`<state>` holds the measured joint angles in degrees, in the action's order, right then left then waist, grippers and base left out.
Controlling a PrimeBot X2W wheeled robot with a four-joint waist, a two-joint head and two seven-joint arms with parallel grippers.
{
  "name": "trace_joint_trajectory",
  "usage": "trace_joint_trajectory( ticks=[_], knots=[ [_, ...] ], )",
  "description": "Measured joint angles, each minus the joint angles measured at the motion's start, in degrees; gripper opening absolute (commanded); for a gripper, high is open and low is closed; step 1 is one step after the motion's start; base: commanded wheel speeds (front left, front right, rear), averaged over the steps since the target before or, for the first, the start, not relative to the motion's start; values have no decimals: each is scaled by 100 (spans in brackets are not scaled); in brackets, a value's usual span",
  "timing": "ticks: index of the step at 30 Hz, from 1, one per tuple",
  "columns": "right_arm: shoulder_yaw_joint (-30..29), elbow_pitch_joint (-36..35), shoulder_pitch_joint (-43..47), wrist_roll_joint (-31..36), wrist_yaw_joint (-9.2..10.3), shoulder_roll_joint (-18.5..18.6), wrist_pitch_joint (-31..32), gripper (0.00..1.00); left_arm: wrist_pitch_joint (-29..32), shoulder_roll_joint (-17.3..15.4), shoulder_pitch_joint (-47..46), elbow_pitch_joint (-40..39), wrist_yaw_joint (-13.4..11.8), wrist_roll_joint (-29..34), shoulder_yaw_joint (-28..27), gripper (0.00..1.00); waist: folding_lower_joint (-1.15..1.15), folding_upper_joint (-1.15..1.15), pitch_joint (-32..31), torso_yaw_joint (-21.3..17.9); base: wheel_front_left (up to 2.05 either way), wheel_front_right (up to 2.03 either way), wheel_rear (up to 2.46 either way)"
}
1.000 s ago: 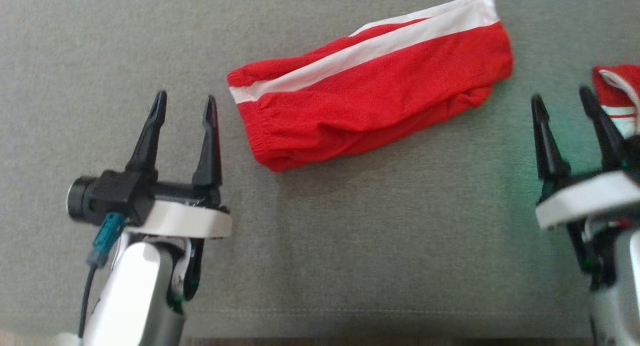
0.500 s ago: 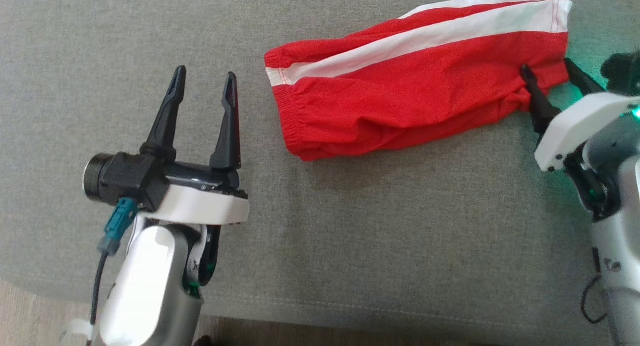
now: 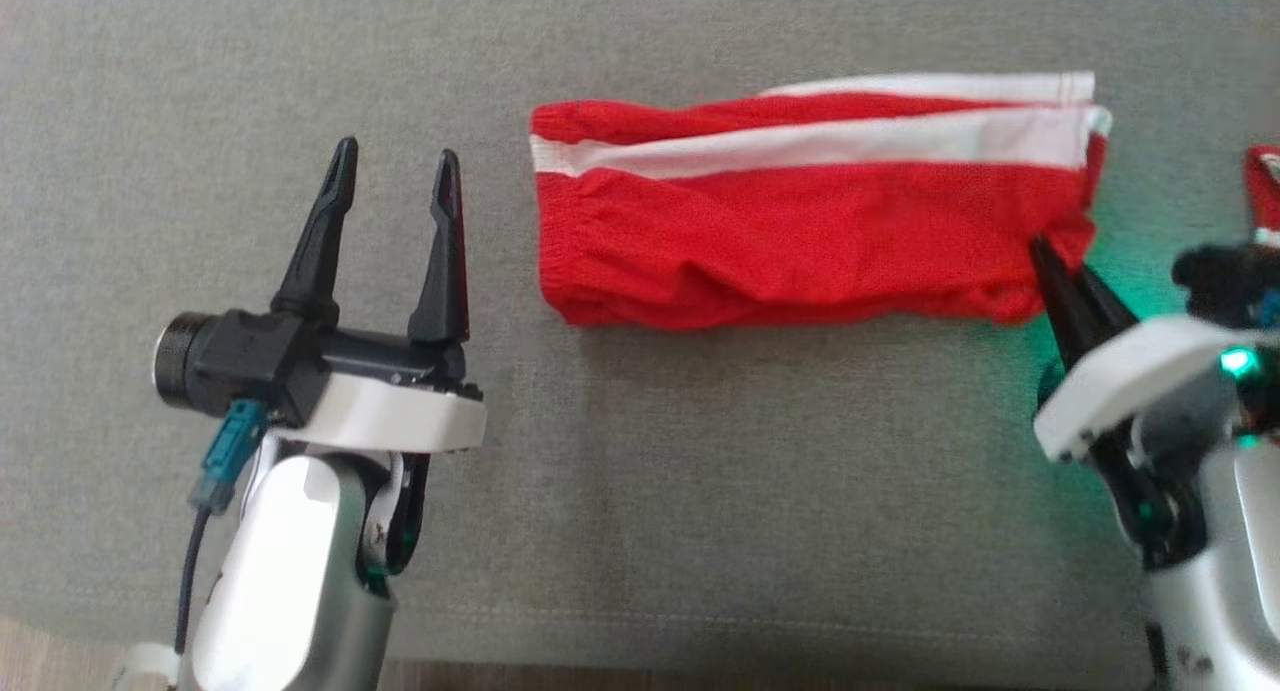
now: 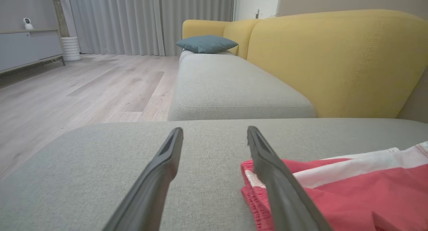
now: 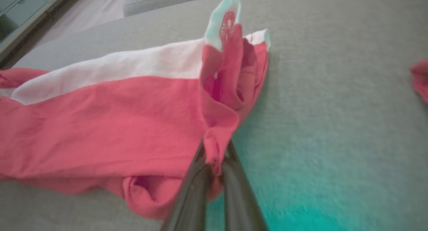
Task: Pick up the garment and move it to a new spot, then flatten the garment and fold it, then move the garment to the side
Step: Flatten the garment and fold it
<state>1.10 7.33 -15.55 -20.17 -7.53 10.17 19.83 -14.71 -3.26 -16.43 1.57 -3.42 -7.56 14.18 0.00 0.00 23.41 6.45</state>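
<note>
- A grey fabric sofa seat (image 3: 700,491) filled the foreground, with a second grey seat cushion (image 4: 234,87) beyond it.
- Mustard-yellow backrests (image 4: 334,57) ran behind them, and a teal pillow (image 4: 206,43) lay at the far end.
- Pale wood-plank floor (image 4: 83,87) lay alongside.
- Grey curtains (image 4: 150,20) hung to the floor.
- A grey sideboard (image 4: 26,47) carried a small white camera (image 4: 27,22), with a white ribbed pot (image 4: 71,48) beside it.

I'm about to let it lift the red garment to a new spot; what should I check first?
1. Right gripper shut on the garment's near right corner: ok.
2. Enough cloth in the grip: cannot tell; a small bunched fold is pinched.
3. Left gripper open, apart from the garment's elastic end: ok.
4. Garment flat: not ok; doubled lengthwise and wrinkled.
5. Other red cloth at the right edge apart from the garment: ok.
</note>
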Motion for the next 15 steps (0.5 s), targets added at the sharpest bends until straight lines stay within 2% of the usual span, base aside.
trace_joint_trajectory(
  ticks=[9,15],
  knots=[
    [-539,-298,839,-34,0,-13,-168,0,0,2,270,55,96,36,-14,100,0,0,-341,-205,0,0,0],
    [-466,-554,849,-94,0,87,-163,0,0,3,365,76,144,42,-13,100,0,0,-501,-214,0,0,0]
  ],
)
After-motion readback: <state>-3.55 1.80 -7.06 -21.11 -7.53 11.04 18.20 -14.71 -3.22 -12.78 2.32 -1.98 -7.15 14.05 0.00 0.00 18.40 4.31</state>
